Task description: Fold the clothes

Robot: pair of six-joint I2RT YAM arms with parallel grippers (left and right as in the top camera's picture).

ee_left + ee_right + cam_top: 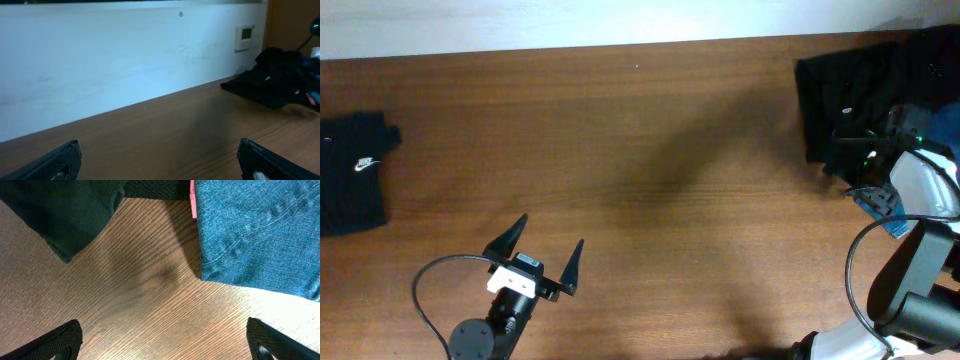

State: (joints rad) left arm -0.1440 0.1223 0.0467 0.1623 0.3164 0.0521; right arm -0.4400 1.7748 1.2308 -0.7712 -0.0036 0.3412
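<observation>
At the left edge of the brown wooden tabletop (650, 130) lies a black short-sleeved T-shirt of thin soft fabric with a small white swoosh (355, 185). From where I stand it looks like a compact, flat rectangle. Its long axis runs from the near edge toward the white wall. The swoosh reads upright from the near side, so I take the collar end to point at the wall.

Well apart from it, in the far right corner, sits a crumpled heap of black fabric (845, 90). It has no clear heading and is only somewhat longer near-to-far than across.

The right pincer (164, 336) hangs over the heap's near rim, jaws spread wide and pinching nothing. Beneath it I see bare wood, a dark cloth corner and a teal-blue woven garment (260, 230) with a pink tag. The left pincer (552, 232) hovers over bare tabletop near the front, also spread wide and empty.

I judge the step in hand to be drawing one garment from the heap. Done well, the right pincer would nip a single layer at an edge or corner rather than the bulk. It would then lift until that layer parts from its neighbours and carry it to the open middle. There the left pincer can take a second corner and spread it flat.
</observation>
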